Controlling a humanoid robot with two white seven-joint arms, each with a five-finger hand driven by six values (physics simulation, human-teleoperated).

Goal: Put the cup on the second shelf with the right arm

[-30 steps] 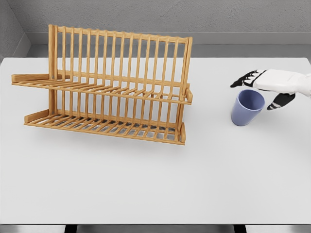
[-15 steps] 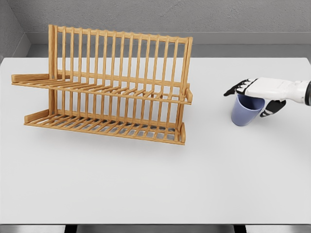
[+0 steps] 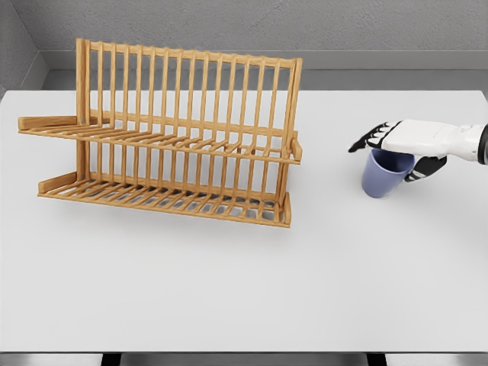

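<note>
A: Start with the big things. The white surface (image 3: 229, 290) carries the wooden rack (image 3: 164, 137) on its left half, both shelves bare. Your cup (image 3: 383, 174) stands far over on the right half, well apart from the rack.

B: And what has changed for you since a second ago?

A: Your right hand (image 3: 400, 149) has slid leftward and dropped over the cup. Earlier it hung above and to the right with the mouth fully showing; now the palm covers most of the rim, dark fingers (image 3: 368, 140) reach past its left side and the thumb sits low on its right. The cup itself has barely shifted, perhaps leaning slightly.

B: So do you have it?

A: Not yet: your hand is over the cup, but the fingers are still stretched out past its left side; the base seems to be resting on the surface. Closing your hand is your next step.

B: Room to move?

A: Plenty of bare surface lies between cup and rack. Watch the rack's right post (image 3: 292, 114) and the upper shelf (image 3: 152, 139) front edge: come in above that edge. The surface's right edge is near your wrist. The left arm is out of view
</note>
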